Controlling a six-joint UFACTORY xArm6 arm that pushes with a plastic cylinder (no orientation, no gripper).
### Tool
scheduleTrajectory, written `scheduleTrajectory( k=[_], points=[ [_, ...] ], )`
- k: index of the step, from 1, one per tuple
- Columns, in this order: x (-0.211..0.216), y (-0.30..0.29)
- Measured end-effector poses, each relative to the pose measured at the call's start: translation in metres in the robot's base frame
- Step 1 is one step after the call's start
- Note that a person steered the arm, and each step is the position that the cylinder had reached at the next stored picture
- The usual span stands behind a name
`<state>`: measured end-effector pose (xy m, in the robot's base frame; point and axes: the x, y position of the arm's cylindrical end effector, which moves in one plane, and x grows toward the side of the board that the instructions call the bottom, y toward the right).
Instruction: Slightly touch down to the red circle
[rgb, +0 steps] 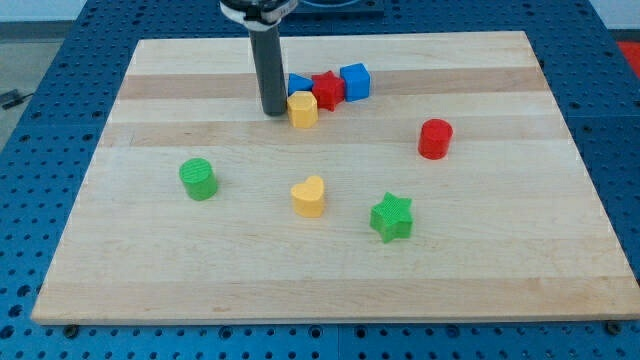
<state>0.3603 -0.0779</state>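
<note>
The red circle is a short red cylinder at the view's right of the wooden board. My tip is near the view's top middle, just left of a yellow hexagon block, touching or nearly touching it. The red circle lies far to the right of my tip and slightly lower.
A blue block shows partly behind the rod, with a red star and a blue cube in a row to its right. A green cylinder, a yellow heart and a green star lie lower down.
</note>
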Motion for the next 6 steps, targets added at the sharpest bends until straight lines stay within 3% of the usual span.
scheduleTrajectory(
  k=[1,2,3,5,6],
  points=[
    [0.055,0.011],
    [0.075,0.090],
    [0.075,0.189],
    [0.082,0.253],
    [0.064,0.304]
  ],
)
